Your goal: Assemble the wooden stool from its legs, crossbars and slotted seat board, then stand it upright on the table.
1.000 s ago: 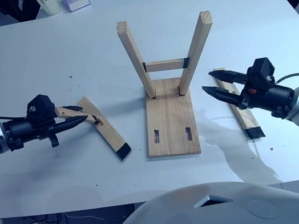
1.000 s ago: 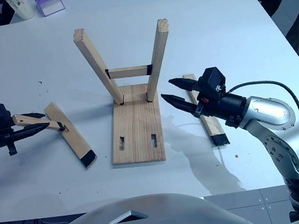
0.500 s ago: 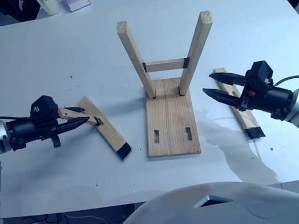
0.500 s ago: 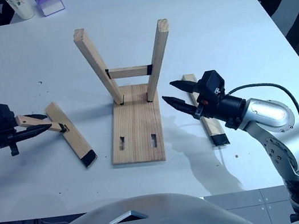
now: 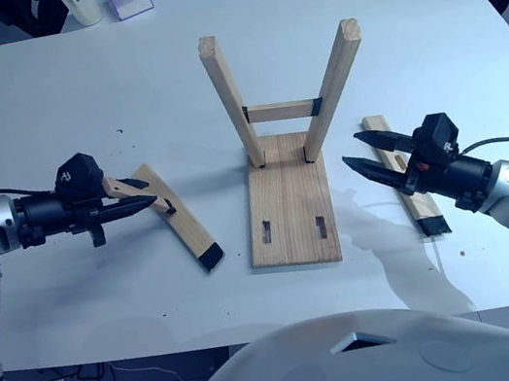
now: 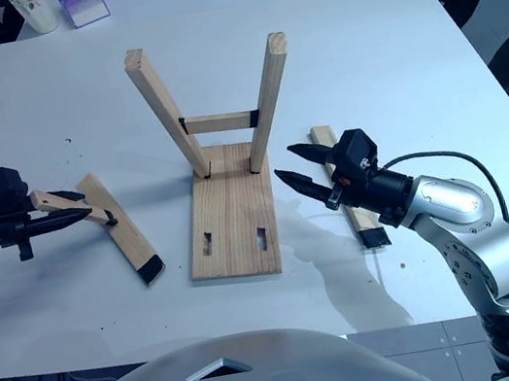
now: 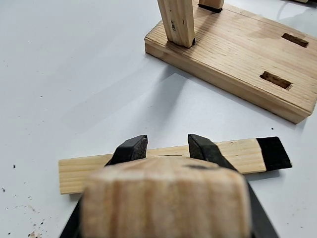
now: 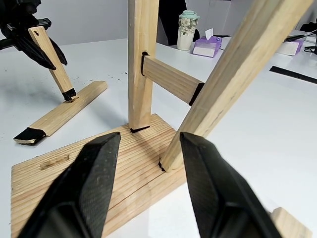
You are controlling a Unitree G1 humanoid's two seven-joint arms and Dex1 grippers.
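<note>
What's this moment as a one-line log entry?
left gripper: shut on short wooden crossbar; right gripper: open, beside slotted wooden seat board; fitted: two upright wooden legs

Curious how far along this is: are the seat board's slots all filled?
Half filled: legs stand in the seat board at its far slots; its two near slots are empty.

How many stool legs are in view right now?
4: left upright leg and right upright leg stand in the seat board; left loose leg lies left of it, meeting the crossbar in the left pincer; right loose leg lies right.
</note>
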